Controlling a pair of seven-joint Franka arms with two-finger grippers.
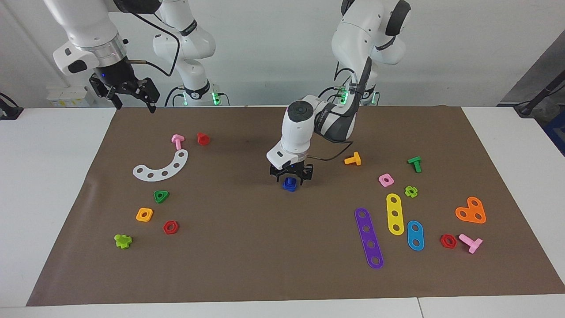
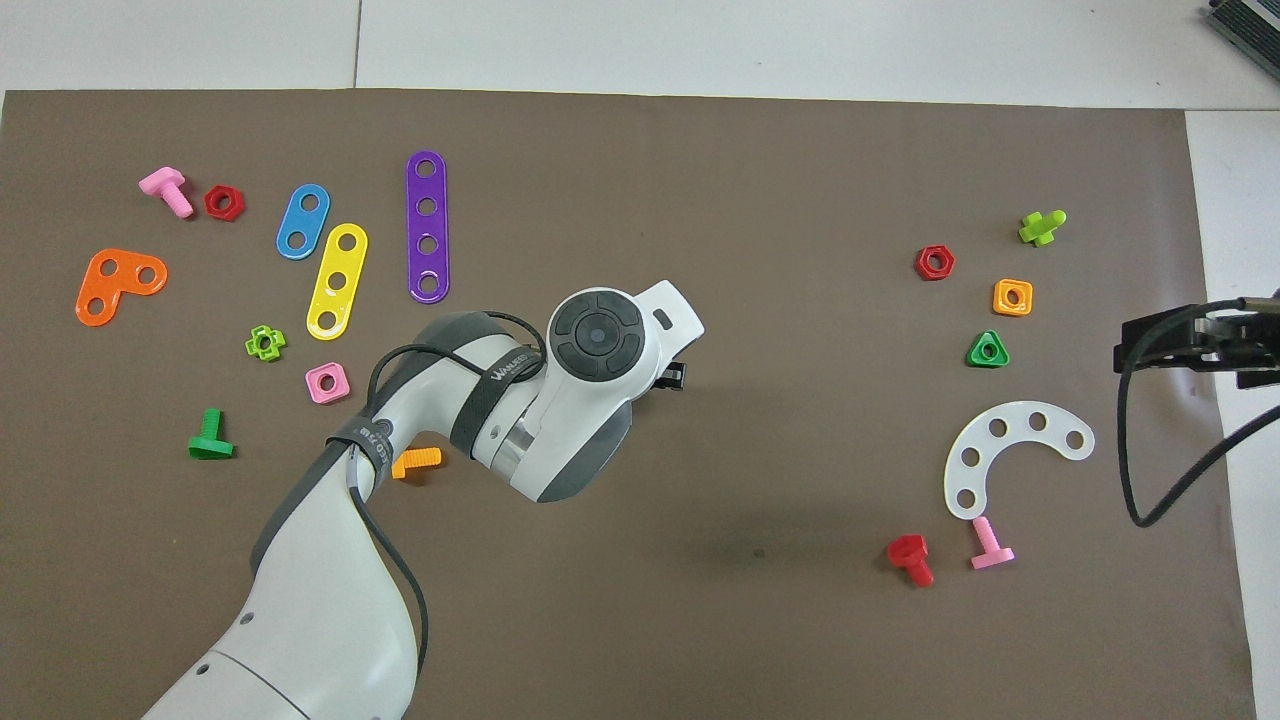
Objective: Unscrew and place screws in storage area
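Note:
The dark-blue screw with its square nut (image 1: pixel 290 184) sits low at the middle of the brown mat. My left gripper (image 1: pixel 291 178) points straight down over it, with its fingers still wide open around the blue piece. In the overhead view the left hand (image 2: pixel 598 335) hides both the screw and the fingers. The storage area (image 1: pixel 437 198) is the patch of mat toward the left arm's end where loose parts lie; it also shows in the overhead view (image 2: pixel 200 300). My right gripper (image 1: pixel 132 93) hangs open and empty, high above the mat's edge at the right arm's end, and waits (image 2: pixel 1190 342).
Purple (image 1: pixel 369 238), yellow (image 1: pixel 394 213) and blue (image 1: pixel 415 235) strips, an orange heart plate (image 1: pixel 471 210), and pink, green and orange bolts and nuts lie at the left arm's end. A white curved strip (image 1: pixel 161 167) and several nuts lie at the right arm's end.

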